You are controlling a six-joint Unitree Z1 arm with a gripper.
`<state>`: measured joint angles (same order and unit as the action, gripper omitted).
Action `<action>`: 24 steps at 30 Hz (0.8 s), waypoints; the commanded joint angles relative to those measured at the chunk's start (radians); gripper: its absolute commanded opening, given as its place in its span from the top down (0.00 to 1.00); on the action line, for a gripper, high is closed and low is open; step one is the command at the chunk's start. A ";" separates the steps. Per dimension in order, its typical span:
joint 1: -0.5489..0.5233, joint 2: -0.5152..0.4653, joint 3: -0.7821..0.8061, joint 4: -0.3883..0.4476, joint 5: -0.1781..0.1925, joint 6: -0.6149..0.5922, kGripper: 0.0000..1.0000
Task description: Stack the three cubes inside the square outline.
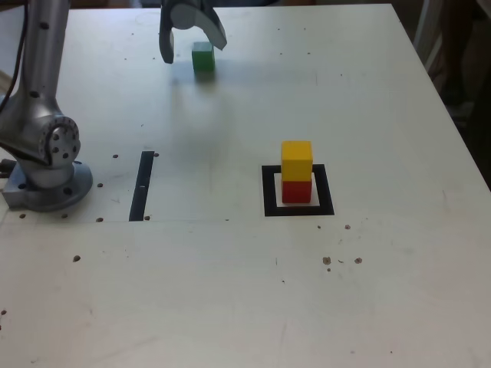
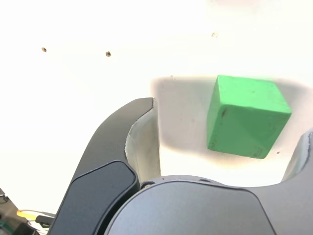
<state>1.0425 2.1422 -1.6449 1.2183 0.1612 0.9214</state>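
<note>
The gripper hangs with jaws spread wide, near the green cube without contact, not yet placed so that closing will clamp it for stacking.

Cubes, three: one green cube, one yellow cube, one red cube. Square outline: one. Black strip: one. Arm: one. Gripper: one. Table: one.

Lab: drilled white bench, bolted arm base.
</note>
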 commanded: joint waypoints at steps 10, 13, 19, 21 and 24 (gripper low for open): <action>-0.015 0.045 -0.044 -0.001 0.018 0.000 0.32; -0.020 0.044 -0.048 -0.002 0.018 -0.001 0.41; -0.043 0.039 -0.066 0.005 0.011 -0.009 0.61; -0.046 0.039 -0.073 0.013 -0.001 -0.014 0.66; -0.050 0.041 -0.083 0.029 -0.019 -0.016 0.70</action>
<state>0.9962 2.1820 -1.7221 1.2381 0.1464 0.9070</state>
